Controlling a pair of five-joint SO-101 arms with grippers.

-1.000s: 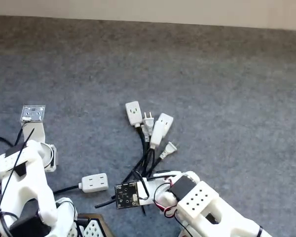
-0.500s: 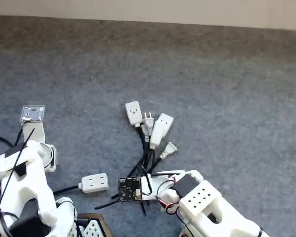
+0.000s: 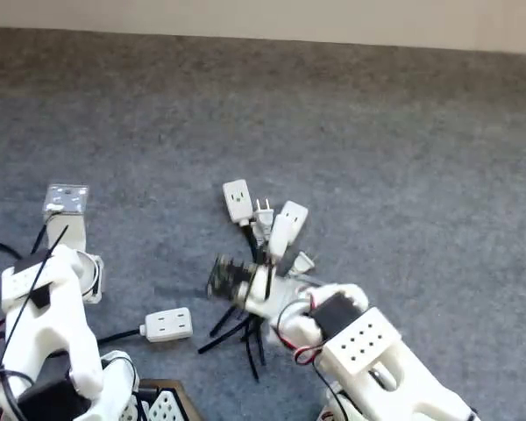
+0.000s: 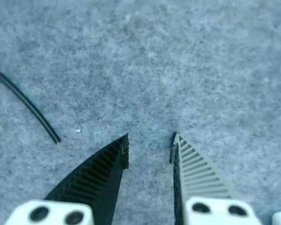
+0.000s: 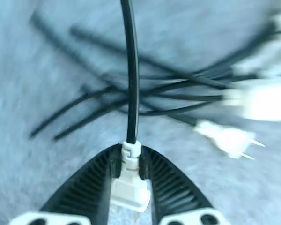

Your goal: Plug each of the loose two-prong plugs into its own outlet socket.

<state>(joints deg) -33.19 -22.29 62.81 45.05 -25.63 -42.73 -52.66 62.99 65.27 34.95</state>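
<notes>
The right gripper (image 5: 129,151) is clamped on the sides of a small white two-prong plug (image 5: 129,187), held just above the grey carpet (image 3: 403,175), with its thin black cord (image 5: 131,70) running away over a tangle of other black cords (image 5: 145,93). The prongs seem to point back toward the wrist, so pushing it into a socket from this hold would probably fail without a regrip. The crossed cords could also snag, dragging the second white plug (image 5: 227,139) or shifting the 4 white rectangular outlet sockets (image 3: 238,200), which lie unanchored and may slide under any push. The grip sits near the cord end, so the plug may twist between the jaws. The left gripper (image 4: 150,140) hangs over bare carpet, jaws apart and holding nothing. No brand, label or writing is readable on any plug or socket.
</notes>
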